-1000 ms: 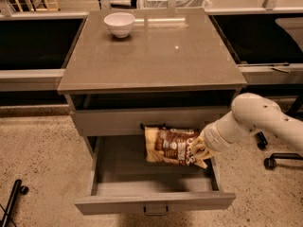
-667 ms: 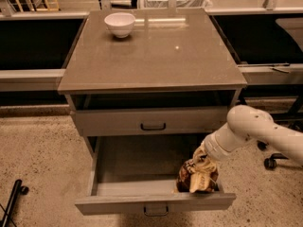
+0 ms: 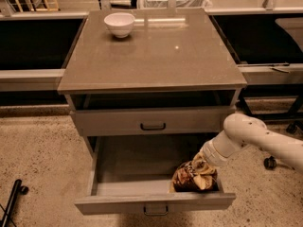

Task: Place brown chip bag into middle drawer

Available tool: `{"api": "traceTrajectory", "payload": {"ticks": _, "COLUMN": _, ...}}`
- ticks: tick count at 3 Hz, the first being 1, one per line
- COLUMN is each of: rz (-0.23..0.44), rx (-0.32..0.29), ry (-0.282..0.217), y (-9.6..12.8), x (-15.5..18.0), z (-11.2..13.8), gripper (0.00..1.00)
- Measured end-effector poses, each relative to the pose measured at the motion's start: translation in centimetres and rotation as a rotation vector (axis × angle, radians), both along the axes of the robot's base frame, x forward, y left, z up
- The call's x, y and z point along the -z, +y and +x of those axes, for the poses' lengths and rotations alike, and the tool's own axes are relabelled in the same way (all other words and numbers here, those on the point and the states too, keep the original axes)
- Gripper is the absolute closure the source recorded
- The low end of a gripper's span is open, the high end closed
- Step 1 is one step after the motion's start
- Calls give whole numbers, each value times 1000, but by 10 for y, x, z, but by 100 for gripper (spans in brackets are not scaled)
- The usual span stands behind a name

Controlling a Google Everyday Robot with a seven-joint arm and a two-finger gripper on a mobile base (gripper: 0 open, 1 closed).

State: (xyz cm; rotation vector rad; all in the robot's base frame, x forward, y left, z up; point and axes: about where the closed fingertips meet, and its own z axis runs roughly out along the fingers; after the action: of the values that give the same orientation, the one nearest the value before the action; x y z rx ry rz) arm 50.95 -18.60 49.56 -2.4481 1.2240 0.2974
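The brown chip bag (image 3: 194,176) stands crumpled in the front right corner of the open middle drawer (image 3: 123,205), the lowest gray drawer of the cabinet, which is pulled out. My gripper (image 3: 201,163) reaches down from the right on a white arm (image 3: 255,138). Its tip is right at the top of the bag and partly hidden by it.
The like-fronted drawer one level higher (image 3: 151,122) is closed. A small white bowl (image 3: 119,23) sits at the back left of the cabinet top (image 3: 156,56). A black leg (image 3: 12,200) lies on the floor at lower left. A chair caster (image 3: 270,162) is at right.
One second ago the bag was held at the back of the drawer. It has come forward and down to the front right corner with the gripper, and has hardly moved since.
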Motion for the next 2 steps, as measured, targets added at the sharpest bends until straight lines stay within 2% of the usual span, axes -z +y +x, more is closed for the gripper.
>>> {"api": "traceTrajectory", "payload": {"ticks": 1, "rz": 0, "rx": 0, "ry": 0, "y": 0, "x": 0, "z": 0, "gripper": 45}}
{"api": "traceTrajectory", "payload": {"ticks": 2, "rz": 0, "rx": 0, "ry": 0, "y": 0, "x": 0, "z": 0, "gripper": 22}}
